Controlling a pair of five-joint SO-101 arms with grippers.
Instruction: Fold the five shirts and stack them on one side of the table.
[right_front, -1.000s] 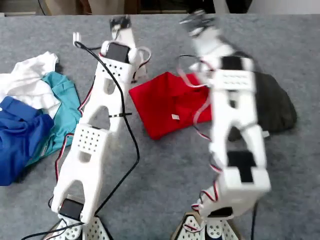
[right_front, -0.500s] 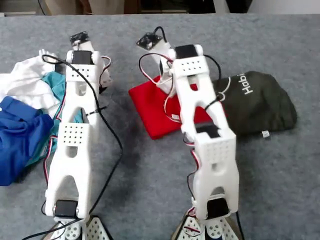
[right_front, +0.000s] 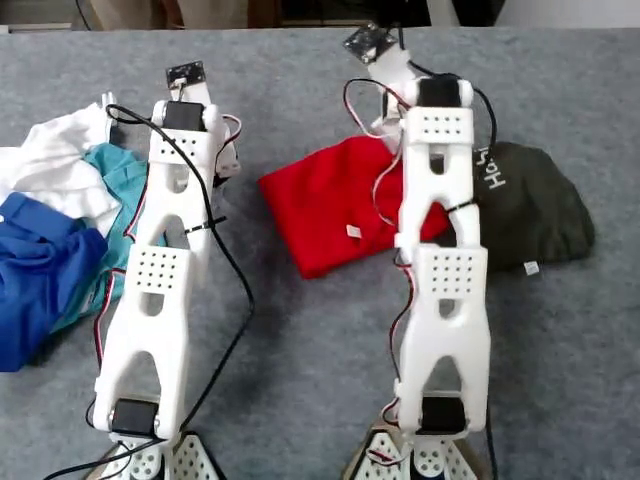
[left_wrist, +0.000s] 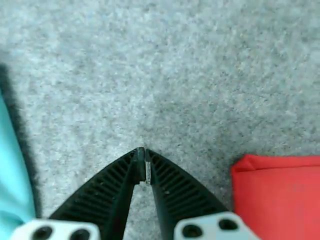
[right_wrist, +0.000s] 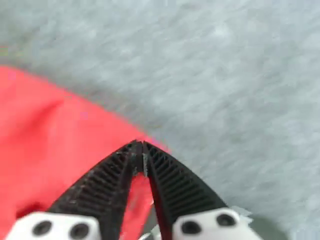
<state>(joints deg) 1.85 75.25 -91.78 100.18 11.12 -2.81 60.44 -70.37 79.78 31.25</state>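
A folded red shirt (right_front: 325, 205) lies mid-table, its right side overlapping a folded dark shirt (right_front: 535, 205). White (right_front: 55, 160), teal (right_front: 125, 195) and blue (right_front: 35, 270) shirts lie crumpled in a heap at the left. My left gripper (right_front: 188, 78) is shut with nothing in it, over bare table between the heap and the red shirt; its tips (left_wrist: 142, 156) meet above the grey cloth, with the red shirt (left_wrist: 277, 195) to one side and teal fabric (left_wrist: 10, 175) to the other. My right gripper (right_front: 372, 45) is shut, its tips (right_wrist: 139, 147) over the far edge of the red shirt (right_wrist: 60, 145).
The grey table cover (right_front: 300, 380) has free room in front between the two arm bases and along the far edge. Black and red cables hang beside both arms. The table's far edge (right_front: 300, 30) runs just beyond the grippers.
The right arm swung left over the red shirt, then back right toward its far edge. The left arm shifted left, away from the red shirt, and stands nearer the shirt heap.
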